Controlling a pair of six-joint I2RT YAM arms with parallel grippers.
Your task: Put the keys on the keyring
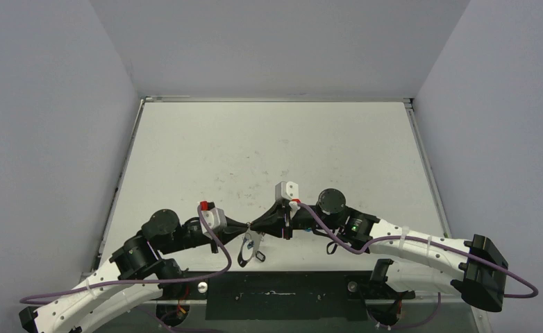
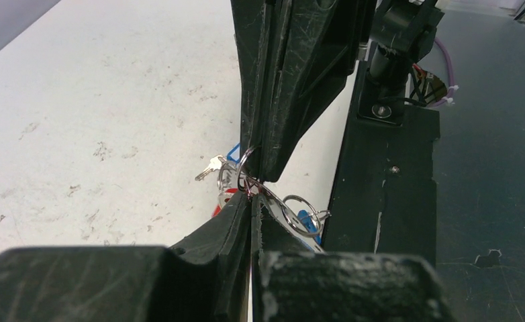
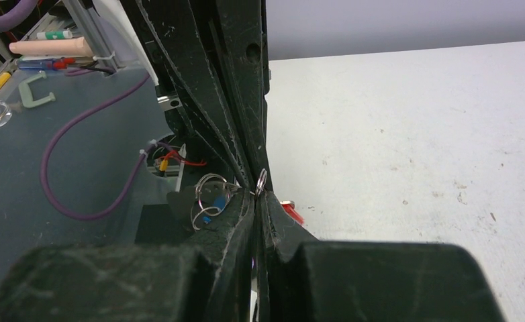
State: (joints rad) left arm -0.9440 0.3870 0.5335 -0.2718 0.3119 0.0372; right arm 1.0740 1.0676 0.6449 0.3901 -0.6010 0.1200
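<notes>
Left hand [image 1: 249, 227] and right hand [image 1: 262, 225], pinched tip-to-tip

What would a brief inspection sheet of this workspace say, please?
surface: white table, scuffed.
job's things: keyring and keys, red and blue tags, bunched at the claw tips.
clutter: small tools off the table.
grippers: left claw and right claw shut, tip to tip; grip unclear.
cables: purple cable on each arm.
surroundings: grey walls.
</notes>
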